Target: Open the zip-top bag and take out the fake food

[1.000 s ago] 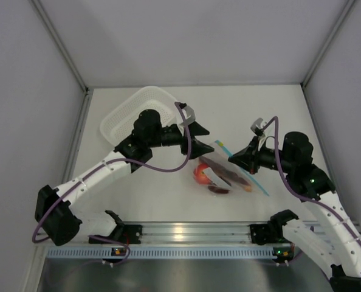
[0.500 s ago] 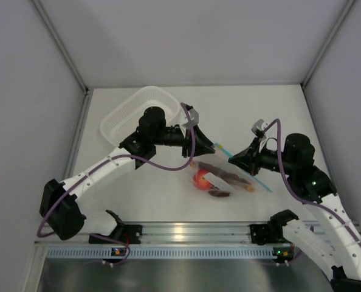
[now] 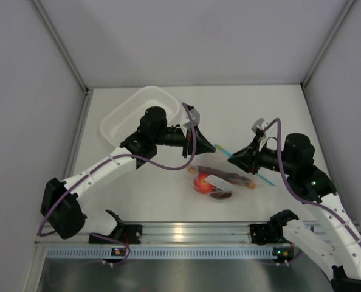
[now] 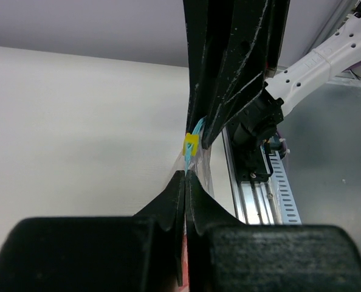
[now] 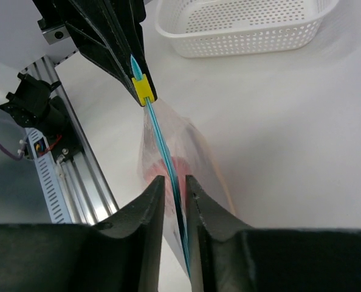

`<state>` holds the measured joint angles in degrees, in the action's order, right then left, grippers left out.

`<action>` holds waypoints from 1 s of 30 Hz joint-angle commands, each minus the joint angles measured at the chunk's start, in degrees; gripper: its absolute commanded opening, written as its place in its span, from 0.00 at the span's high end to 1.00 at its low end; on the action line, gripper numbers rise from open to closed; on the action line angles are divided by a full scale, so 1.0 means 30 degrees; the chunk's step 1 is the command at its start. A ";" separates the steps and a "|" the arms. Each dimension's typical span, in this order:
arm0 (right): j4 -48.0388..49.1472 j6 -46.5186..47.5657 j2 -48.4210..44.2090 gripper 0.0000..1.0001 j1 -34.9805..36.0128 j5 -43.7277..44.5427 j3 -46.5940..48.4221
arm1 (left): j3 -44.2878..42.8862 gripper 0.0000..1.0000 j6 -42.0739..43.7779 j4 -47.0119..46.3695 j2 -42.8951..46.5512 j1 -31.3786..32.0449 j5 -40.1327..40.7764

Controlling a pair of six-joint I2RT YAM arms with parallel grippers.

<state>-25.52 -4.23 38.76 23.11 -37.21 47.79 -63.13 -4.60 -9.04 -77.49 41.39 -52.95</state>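
The clear zip-top bag (image 3: 224, 176) hangs between my two grippers, its blue zip strip (image 5: 162, 143) stretched taut. My left gripper (image 3: 215, 146) is shut on the strip's end, just beside the yellow slider (image 4: 191, 143). My right gripper (image 3: 232, 158) straddles the strip further along; in the right wrist view its jaws stand slightly apart, with a gap to either side of the strip (image 5: 175, 177). Inside the bag lie the fake food pieces: a red ball (image 3: 201, 182), a dark brown piece (image 3: 222, 195) and a long brown piece with orange ends (image 3: 248, 184).
A white perforated basket (image 3: 129, 112) stands at the back left, behind the left arm. An aluminium rail (image 3: 180, 231) runs along the table's near edge. Grey walls close in the table on three sides.
My left gripper has moved right and shut on the zip strip next to the slider. My right gripper's jaws, shut before, have parted a little. The bag's contents have shifted slightly toward the front.
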 commanded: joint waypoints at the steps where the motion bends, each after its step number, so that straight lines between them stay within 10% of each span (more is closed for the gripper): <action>1: 0.1679 0.0033 0.0406 0.77 0.0323 -0.0251 0.1059 | 0.0096 1.00 -0.0077 -0.1148 0.0870 -0.0026 -0.0455; 18: 0.4814 -0.0613 0.4949 0.65 0.2196 -0.4266 0.4548 | 0.0420 1.00 -0.0488 -0.1177 0.1896 -0.0026 0.0013; 30: 0.4669 0.0647 0.4717 0.78 0.3047 -0.2715 0.3905 | 0.0361 1.00 0.0127 -0.0211 0.2277 -0.0055 0.0218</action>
<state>-14.31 -4.05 54.57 31.14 -46.46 58.61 -61.54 -5.87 -7.81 -73.10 41.39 -52.73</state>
